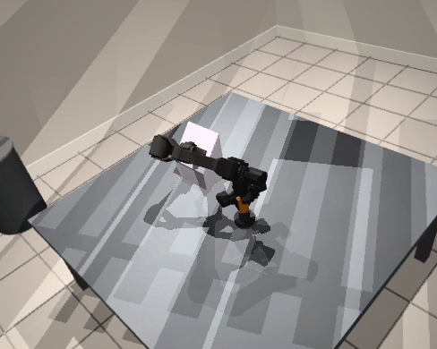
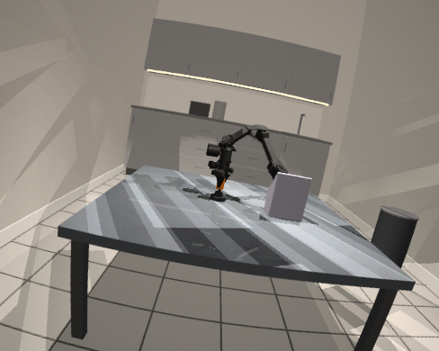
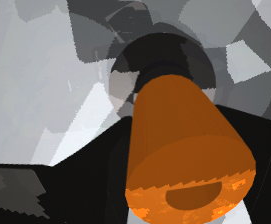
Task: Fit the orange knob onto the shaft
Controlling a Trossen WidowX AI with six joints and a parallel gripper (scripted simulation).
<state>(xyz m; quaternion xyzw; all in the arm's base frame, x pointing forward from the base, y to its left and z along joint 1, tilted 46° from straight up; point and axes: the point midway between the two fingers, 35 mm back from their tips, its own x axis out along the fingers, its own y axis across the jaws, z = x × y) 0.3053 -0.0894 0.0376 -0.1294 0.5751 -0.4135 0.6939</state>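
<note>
The orange knob [image 1: 244, 206] [image 2: 222, 185] [image 3: 186, 112] is upright between the fingers, with a dark D-shaped hole on its top in the wrist view. My gripper [image 1: 243, 202] [image 2: 219, 181] [image 3: 172, 119] is shut on it. The dark round pedestal [image 1: 244, 222] [image 2: 218, 198] [image 3: 156, 47] stands on the table directly under the knob. In the exterior view a short dark part shows between the knob's lower end and the pedestal's wide base. The shaft's flat side is hidden, and I cannot tell how far the shaft is inside the knob.
A pale box [image 1: 201, 138] [image 2: 288, 198] stands on the table [image 1: 133, 277] [image 2: 120, 225] beside the arm, near the arm's base. A dark bin [image 1: 12, 192] [image 2: 394, 234] stands on the floor past the table's edge. Patchy shadows cross the table top.
</note>
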